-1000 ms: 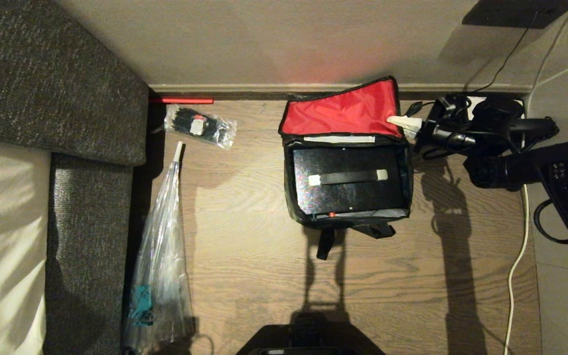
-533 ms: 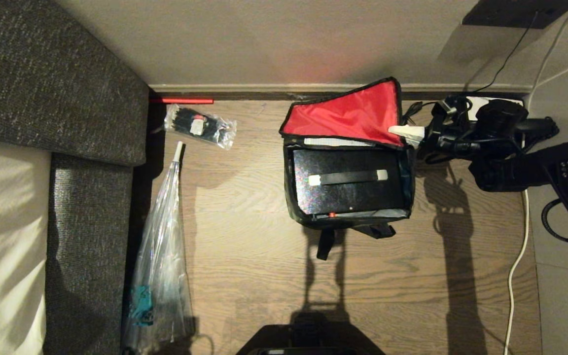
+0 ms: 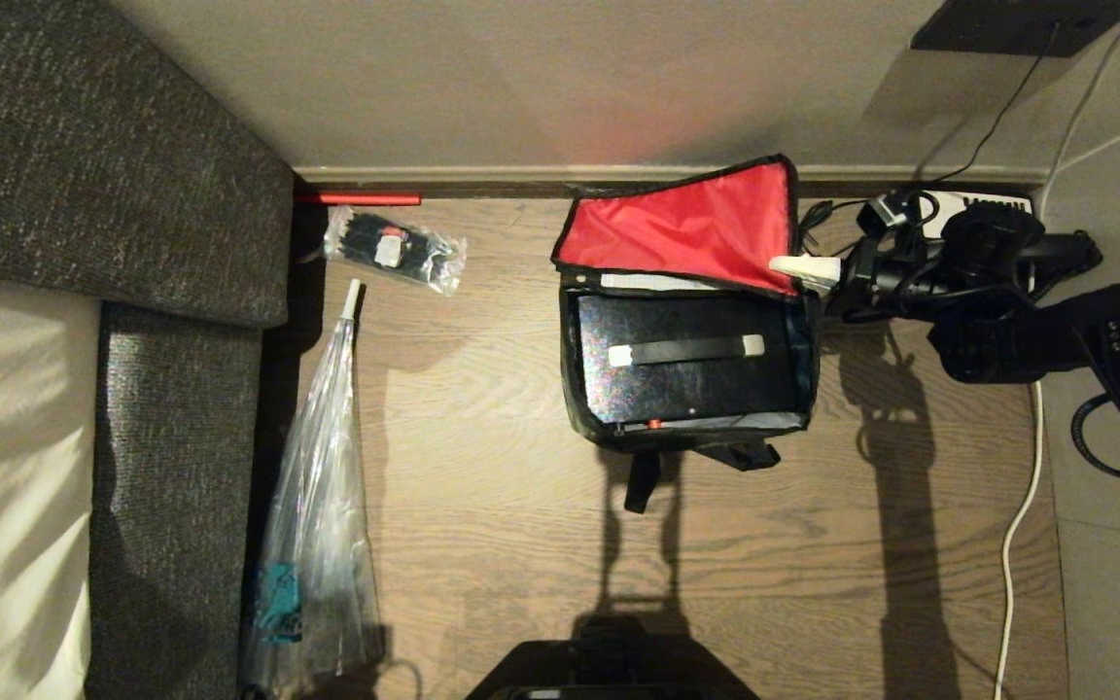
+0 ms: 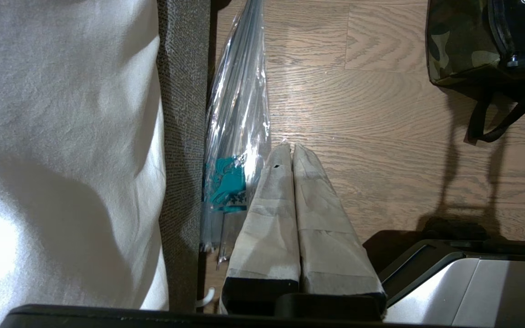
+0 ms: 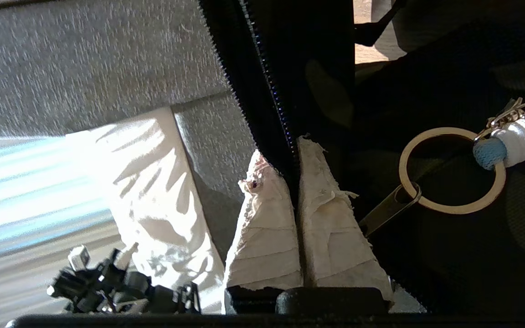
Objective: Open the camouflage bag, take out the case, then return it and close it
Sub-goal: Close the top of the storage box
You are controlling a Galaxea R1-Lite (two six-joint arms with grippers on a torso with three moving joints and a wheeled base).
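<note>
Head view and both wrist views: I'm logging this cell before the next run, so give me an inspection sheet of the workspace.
Surface: wooden floor, lit, with shadows.
Job's things: camouflage bag open, red lid raised toward the wall; black case lying inside.
Clutter: clear packet of black ties; folded clear umbrella beside the sofa.
End effectors: right end effector shut on the lid's zipper edge; left end effector shut, empty, parked high.
Cables: white cable along the right side.
Surroundings: wall behind the bag.

Clear umbrella [image 3: 312,506], packet of ties [image 3: 393,249]
</note>
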